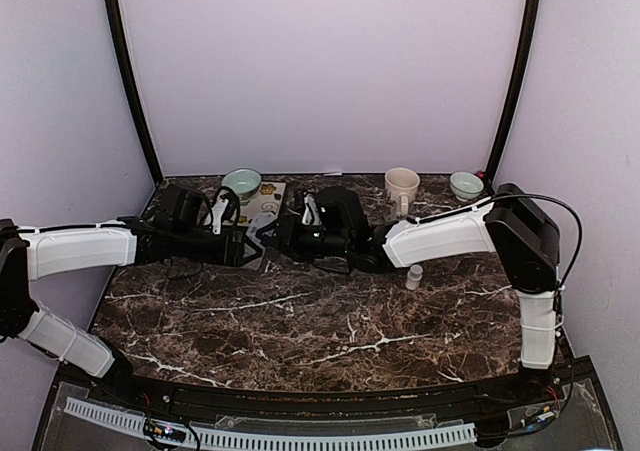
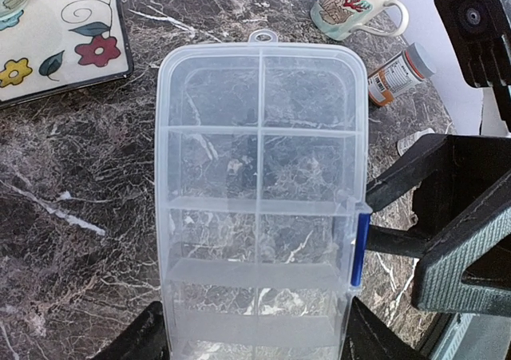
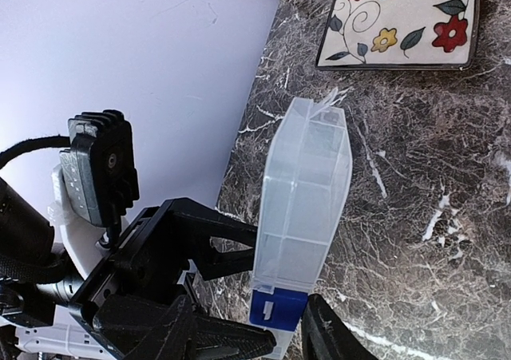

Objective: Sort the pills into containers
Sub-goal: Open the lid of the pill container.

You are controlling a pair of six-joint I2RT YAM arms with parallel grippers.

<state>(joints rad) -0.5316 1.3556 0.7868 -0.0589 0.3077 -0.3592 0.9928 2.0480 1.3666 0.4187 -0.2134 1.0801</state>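
Note:
The clear pill organizer [image 2: 259, 176] has its lid shut and its cells look empty. It is held off the table, its near end between my left gripper's [image 2: 255, 340] two fingers, which are shut on its long sides. Its blue latch [image 3: 277, 310] sits on the side edge between my right gripper's [image 3: 287, 338] fingers, which stand open on either side of it. In the top view both grippers meet at the organizer [image 1: 262, 229] at the back middle of the table. No loose pills show.
An orange white-capped bottle [image 2: 398, 74] lies beyond the organizer. A small white bottle [image 1: 413, 276] stands under the right arm. A mug [image 1: 402, 187], two bowls [image 1: 241, 181] [image 1: 466, 184] and a floral tray [image 3: 399, 21] line the back edge.

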